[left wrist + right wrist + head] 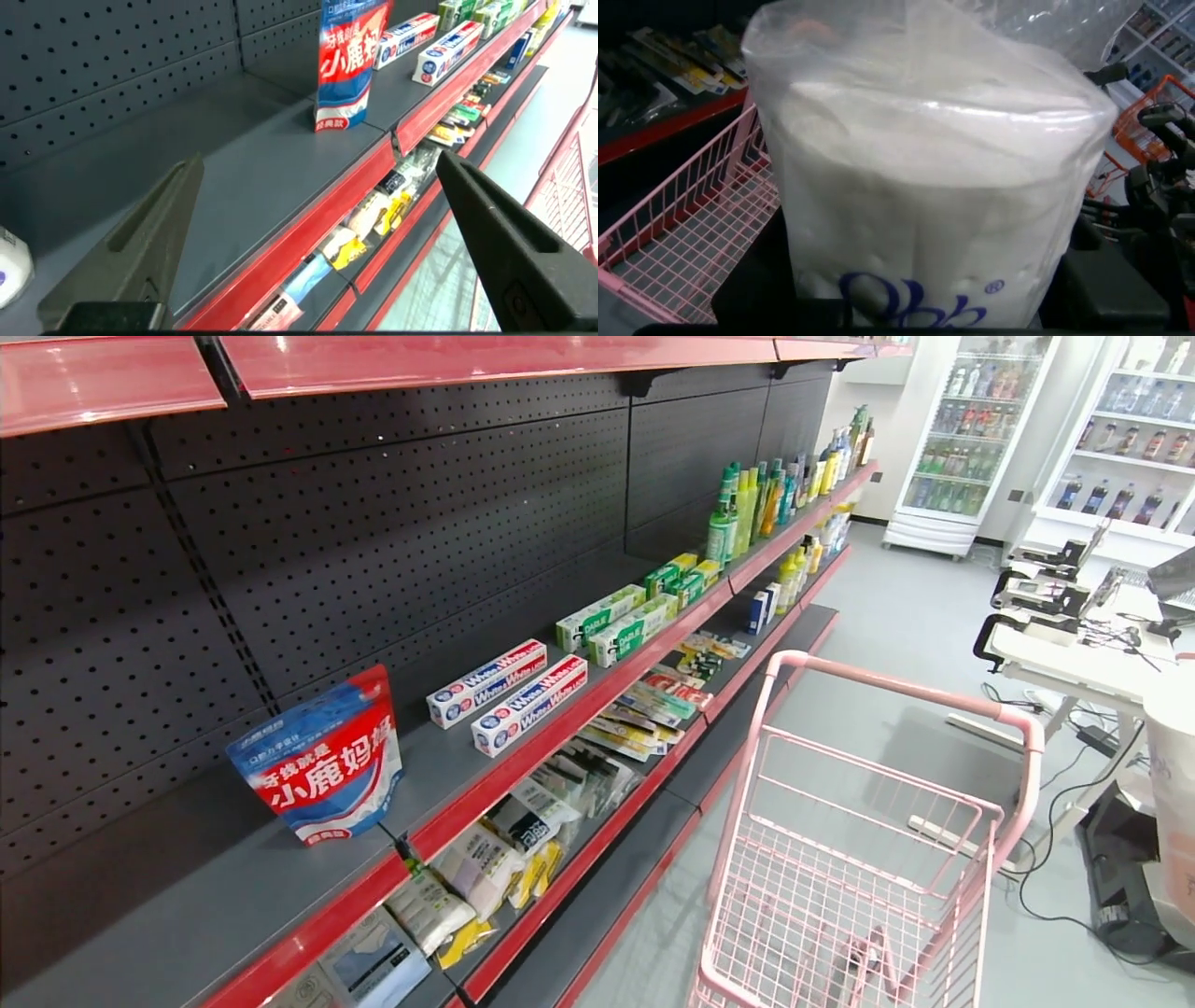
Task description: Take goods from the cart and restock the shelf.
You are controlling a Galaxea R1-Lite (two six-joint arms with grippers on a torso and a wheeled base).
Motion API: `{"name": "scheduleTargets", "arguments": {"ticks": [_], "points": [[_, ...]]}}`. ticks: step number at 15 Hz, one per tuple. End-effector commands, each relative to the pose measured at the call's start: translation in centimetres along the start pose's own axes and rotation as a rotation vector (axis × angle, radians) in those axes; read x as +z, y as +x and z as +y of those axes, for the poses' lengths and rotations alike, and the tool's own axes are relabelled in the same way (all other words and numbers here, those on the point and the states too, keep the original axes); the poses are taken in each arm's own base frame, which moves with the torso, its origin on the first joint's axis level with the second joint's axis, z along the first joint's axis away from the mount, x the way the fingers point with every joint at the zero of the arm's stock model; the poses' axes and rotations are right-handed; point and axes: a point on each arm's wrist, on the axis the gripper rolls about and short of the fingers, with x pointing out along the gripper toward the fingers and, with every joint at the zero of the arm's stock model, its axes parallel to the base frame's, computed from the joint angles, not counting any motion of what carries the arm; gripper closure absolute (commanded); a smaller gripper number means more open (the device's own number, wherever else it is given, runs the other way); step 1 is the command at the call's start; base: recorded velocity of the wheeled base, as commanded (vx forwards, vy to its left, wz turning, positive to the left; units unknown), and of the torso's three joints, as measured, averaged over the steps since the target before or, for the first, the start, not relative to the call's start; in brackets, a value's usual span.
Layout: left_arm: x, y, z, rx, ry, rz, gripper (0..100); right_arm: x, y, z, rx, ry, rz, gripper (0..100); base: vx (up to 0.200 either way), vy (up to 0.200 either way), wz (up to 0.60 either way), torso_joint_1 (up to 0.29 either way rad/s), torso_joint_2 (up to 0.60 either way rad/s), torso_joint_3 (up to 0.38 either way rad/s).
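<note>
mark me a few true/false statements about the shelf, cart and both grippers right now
1. The blue and red pouch stands upright on the shelf. True.
2. The left gripper holds a toothpaste box. False: it is open and empty above the shelf.
3. The right gripper holds a plastic-wrapped pack of white rolls. True.
4. The cart is blue. False: it is pink.
5. The pouch lies flat inside the cart. False: it is on the shelf, apart from the cart.
</note>
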Motion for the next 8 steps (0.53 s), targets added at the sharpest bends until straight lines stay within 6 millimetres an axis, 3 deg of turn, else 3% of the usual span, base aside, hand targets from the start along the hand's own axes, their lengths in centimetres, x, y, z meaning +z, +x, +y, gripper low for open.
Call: {"name": "scheduleTargets", "arguments": {"ticks": [1,8], "points": [[0.0,0.01,0.0,0.001,0.001,0.001,0,-0.02,0.14,0.03,0.004,-0.005,0.006,100,0.0,0.0,0.6,-0.002,0.0,0.002],[0.02,0.01,0.0,0.001,0.0,0.0,0,-0.2,0.38,0.16,0.014,-0.007,0.02,100,0.0,0.0,0.6,0.004,0.0,-0.003]]}}
